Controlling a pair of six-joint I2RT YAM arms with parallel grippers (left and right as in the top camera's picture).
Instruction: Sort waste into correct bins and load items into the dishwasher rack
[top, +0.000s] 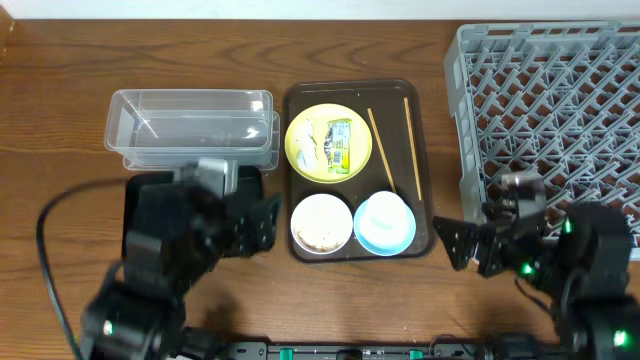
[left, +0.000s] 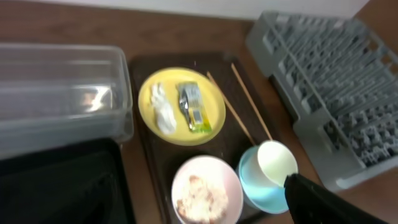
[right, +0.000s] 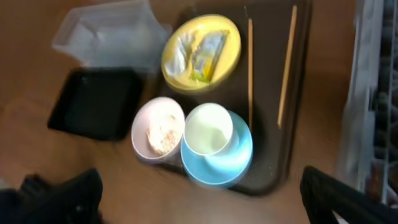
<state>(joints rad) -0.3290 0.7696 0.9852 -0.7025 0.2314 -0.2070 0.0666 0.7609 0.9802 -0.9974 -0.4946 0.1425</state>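
Note:
On the brown serving tray a yellow plate carries crumpled white paper and a green wrapper. Two chopsticks lie to its right. In front stand a white bowl with rice-like grains and a light-blue bowl. The clear tub sits at the left, with the black tray in front of it under my left arm. The grey rack is at the right. My left gripper hovers open left of the white bowl. My right gripper is open and empty, right of the blue bowl.
The rack's near left corner stands close to my right gripper. The serving tray's rim lies between both grippers. Bare wooden table runs along the back and far left.

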